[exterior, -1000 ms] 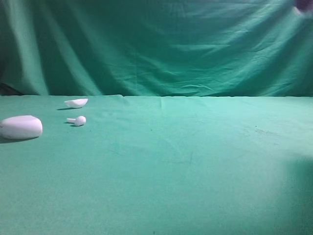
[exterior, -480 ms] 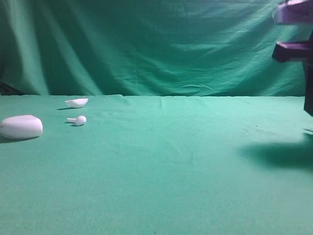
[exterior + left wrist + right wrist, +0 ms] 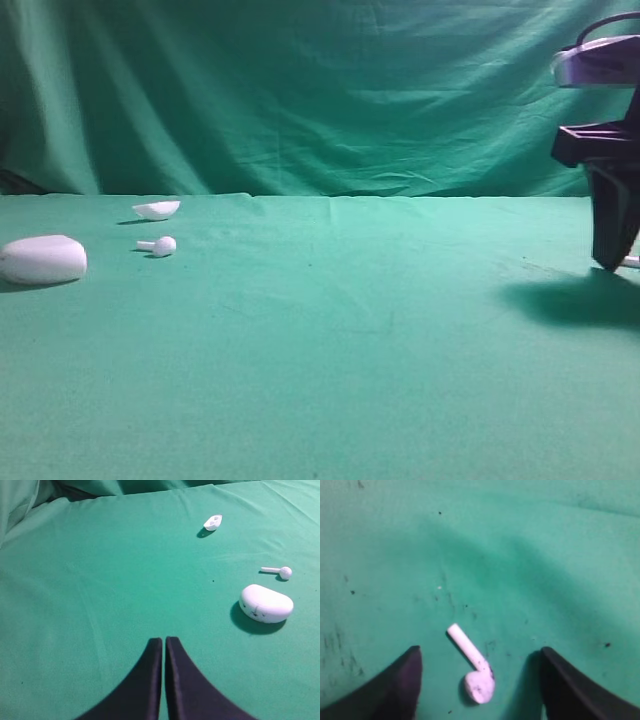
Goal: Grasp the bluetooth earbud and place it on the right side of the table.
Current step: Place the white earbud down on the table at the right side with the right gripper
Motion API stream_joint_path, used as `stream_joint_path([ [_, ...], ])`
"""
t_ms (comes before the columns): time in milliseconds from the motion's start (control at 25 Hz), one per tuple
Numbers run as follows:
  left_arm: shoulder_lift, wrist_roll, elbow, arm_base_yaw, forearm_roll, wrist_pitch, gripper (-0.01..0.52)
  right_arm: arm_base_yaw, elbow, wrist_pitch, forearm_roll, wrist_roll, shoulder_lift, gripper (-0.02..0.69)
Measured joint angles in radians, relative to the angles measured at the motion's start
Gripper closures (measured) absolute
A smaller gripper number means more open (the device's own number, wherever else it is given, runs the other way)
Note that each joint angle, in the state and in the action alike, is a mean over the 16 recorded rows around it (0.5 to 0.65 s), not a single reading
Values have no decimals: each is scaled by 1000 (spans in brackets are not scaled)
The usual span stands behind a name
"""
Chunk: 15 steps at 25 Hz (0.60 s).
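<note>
The bluetooth earbud (image 3: 472,667), white with faint grey marks on its head, lies flat on the green table (image 3: 530,555) between my right gripper's (image 3: 480,650) two spread fingers, touching neither. In the exterior high view my right gripper (image 3: 608,262) stands tip-down on the cloth at the far right edge, with a bit of the earbud (image 3: 632,261) showing beside it. My left gripper (image 3: 163,640) is shut and empty, hovering over bare cloth; it does not show in the exterior high view.
At the far left lie a white oval case (image 3: 42,259), a plain white earbud (image 3: 160,245) and a small white shell-like piece (image 3: 156,209). The left wrist view shows them too: the case (image 3: 266,603), the plain earbud (image 3: 280,571), the piece (image 3: 213,522).
My right arm has come into view from the top right corner and moved down to the cloth at the right edge. The things at the left have not moved.
</note>
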Motion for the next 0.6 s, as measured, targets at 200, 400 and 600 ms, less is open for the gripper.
stream_joint_path([
  [200,0,0,0,0,0,0,514,1,-58,93,15,-3,-31,254],
  [400,0,0,0,0,0,0,514,12,-118,220,43,-15,-139,363],
  [600,0,0,0,0,0,0,514,36,-155,343,72,-23,-328,524],
])
